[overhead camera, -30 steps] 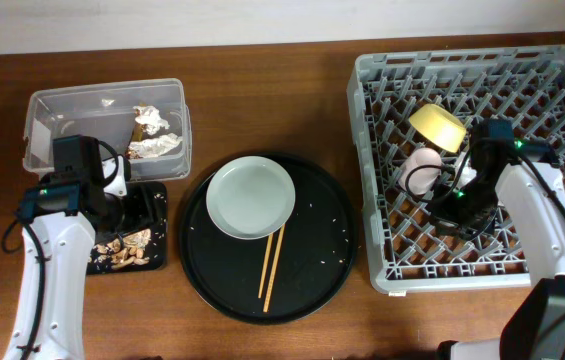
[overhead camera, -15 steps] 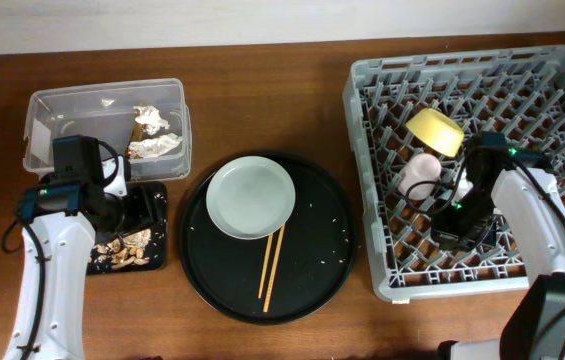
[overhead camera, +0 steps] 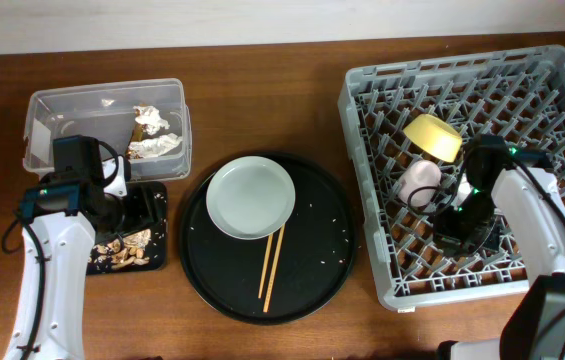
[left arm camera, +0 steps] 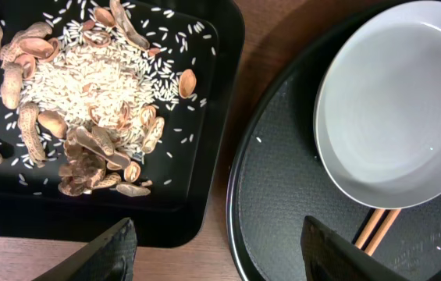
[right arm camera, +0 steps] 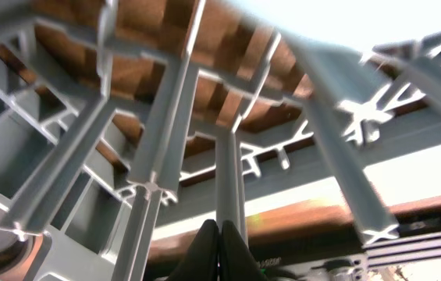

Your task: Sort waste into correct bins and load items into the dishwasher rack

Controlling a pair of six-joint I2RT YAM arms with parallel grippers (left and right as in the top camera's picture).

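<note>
— What is sitting in the containers right now?

— On the far left, the clear tub is holding crumpled tissue pieces and a gold-brown wrapper scrap. Just near of it, the shallow black tray is carrying the food scraps: a heap of rice grains with peanut shells around it. In the middle, the round black tray is bearing the grey-green plate on its far-left part. The chopsticks are lying with their far ends just under the plate's near edge, and a few loose grains are lying around them.

— And the rack?

— The dishwasher rack is on the right. The yellow bowl is leaning tilted among the pegs, and the pink cup is lying just near-left of it.

— What are the arms doing?

— The left gripper is hovering between the shallow tray and the round one, its fingers spread wide and holding nothing. The right gripper is reaching down inside the rack, its fingers pressed together at the upper end of a peg. Whether they are pinching it, I cannot tell.

— Has anything changed over the last second?

— The rack has been sliding. Its left edge is now further left and its near edge nearer, and the bowl, the cup and the right arm have been moving with it. The left side is staying as it was.
</note>
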